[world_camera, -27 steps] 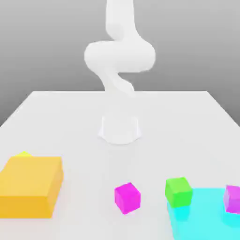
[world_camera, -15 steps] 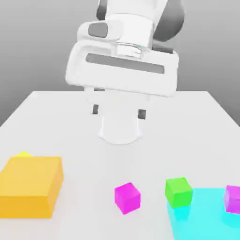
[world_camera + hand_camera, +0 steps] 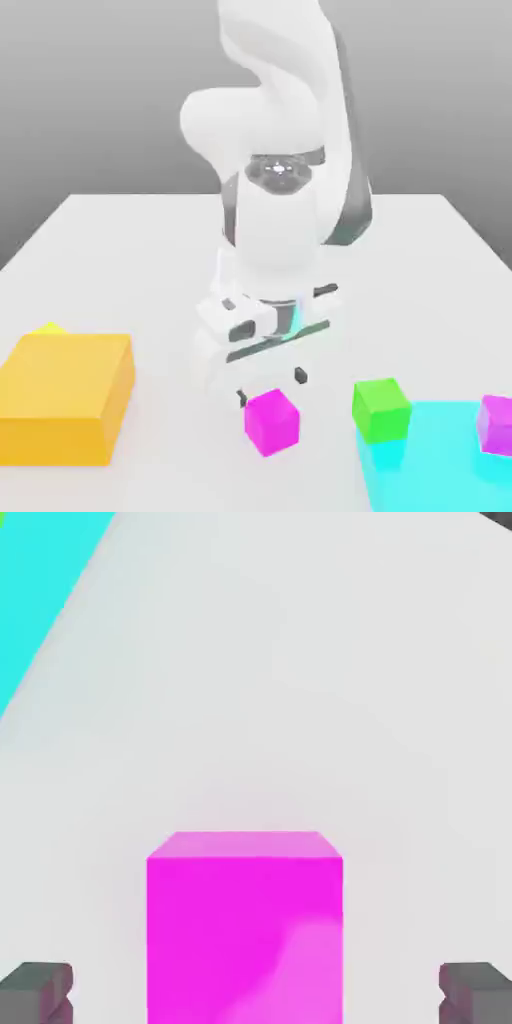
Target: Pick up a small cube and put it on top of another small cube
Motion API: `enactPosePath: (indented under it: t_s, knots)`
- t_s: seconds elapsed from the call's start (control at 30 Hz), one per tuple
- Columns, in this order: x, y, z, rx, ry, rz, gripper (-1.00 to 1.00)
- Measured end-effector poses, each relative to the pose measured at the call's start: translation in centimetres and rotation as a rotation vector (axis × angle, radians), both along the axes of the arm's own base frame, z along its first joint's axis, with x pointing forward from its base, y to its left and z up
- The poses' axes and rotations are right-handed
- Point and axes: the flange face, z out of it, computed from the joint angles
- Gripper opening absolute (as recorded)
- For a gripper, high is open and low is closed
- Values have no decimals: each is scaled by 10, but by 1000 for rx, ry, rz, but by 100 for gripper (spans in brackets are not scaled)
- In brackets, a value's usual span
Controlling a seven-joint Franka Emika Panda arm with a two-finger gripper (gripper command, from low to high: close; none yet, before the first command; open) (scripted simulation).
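Magenta cube (image 3: 272, 422) rests on the tabletop (image 3: 150, 250), directly below and slightly in front of the gripper (image 3: 270, 386). The gripper points downward with its fingers spread wide and holds nothing. In the hand view the magenta cube (image 3: 245, 927) sits between the two dark fingertips (image 3: 36, 990), with clear space on each side and no contact.

Green cube (image 3: 381, 409) stands near the gripper, toward the exterior view's right, apart from the magenta cube. It sits at the near corner of a flat cyan block (image 3: 440, 465); whether it rests on that block or just beside it cannot be determined. The cyan block (image 3: 40, 592) also appears at the edge of the hand view.

A pale purple cube (image 3: 496, 423) sits on the cyan block, farther from the gripper toward the exterior view's right.

A large orange block (image 3: 65, 395) lies well apart from the gripper, toward the exterior view's left. A small yellow object (image 3: 48, 329) shows just behind the orange block, mostly hidden.
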Motion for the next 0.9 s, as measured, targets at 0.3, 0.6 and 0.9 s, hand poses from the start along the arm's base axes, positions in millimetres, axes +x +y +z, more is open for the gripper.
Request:
enactPosePath:
  t_s: [0.3,0.6,0.9]
  knots:
    - [0,0,-31,1,-3,1,0]
    - [-4,0,-47,15,-12,0,-100]
    - [0,0,-29,0,-1,1,-100]
